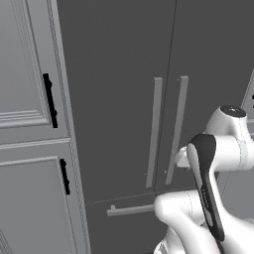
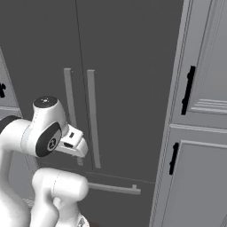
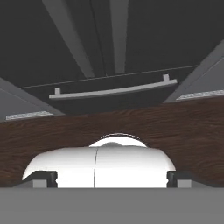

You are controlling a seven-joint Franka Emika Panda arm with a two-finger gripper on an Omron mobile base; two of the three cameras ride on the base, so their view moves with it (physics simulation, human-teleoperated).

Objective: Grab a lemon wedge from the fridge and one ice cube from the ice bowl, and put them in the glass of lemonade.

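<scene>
The fridge (image 1: 119, 99) (image 2: 124, 66) stands straight ahead with both dark grey doors shut. Its two long pale bar handles (image 1: 155, 131) (image 2: 93, 119) run side by side along the middle seam. Below them a horizontal drawer handle (image 1: 130, 210) (image 3: 113, 91) crosses the lower front. My arm is folded in front of the doors, with the hand (image 2: 73, 142) held low and short of the handles. In the hand view my gripper (image 3: 111, 179) is open, its fingertips (image 3: 43, 178) far apart with nothing between them. The lemon wedge is hidden behind the shut doors. The ice bowl and the glass of lemonade are out of view.
Light grey panelled cabinets (image 1: 30, 99) (image 2: 204, 133) with short black handles (image 1: 49, 99) (image 2: 188, 91) flank the fridge on both sides. Dark wood floor (image 3: 65, 131) lies below the hand, in front of the fridge base.
</scene>
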